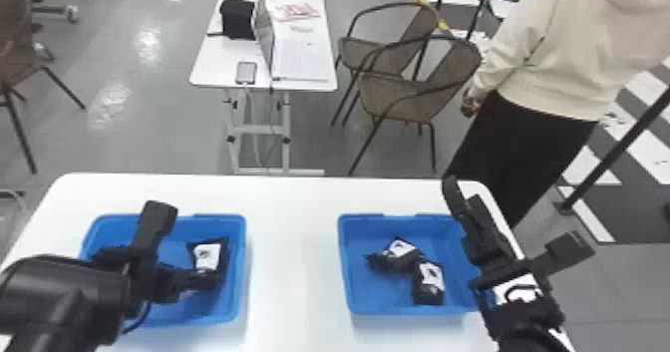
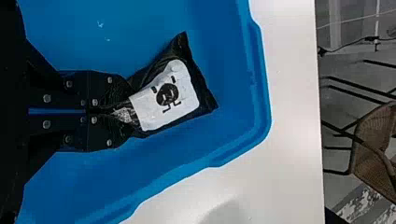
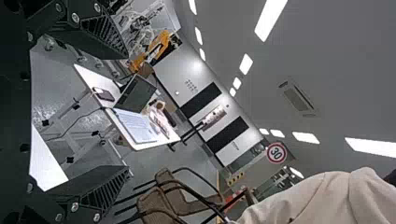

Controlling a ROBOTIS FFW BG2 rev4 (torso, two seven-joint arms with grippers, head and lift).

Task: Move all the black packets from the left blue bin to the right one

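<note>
Pinched by its near end in the black left gripper (image 1: 203, 279), the puffy black packet (image 1: 207, 256) points up the head view's left side.

The left arm (image 1: 60, 296) enters at the lower left of the head view, with the left claw (image 1: 205, 278) pointing down, its fingers pressed together (a thin slit behind the tips). At lower right, the right claw (image 1: 462, 192) tilts up, fingers spread apart.

Two blue bins (image 1: 365, 291), three black packets (image 1: 429, 278)
</note>
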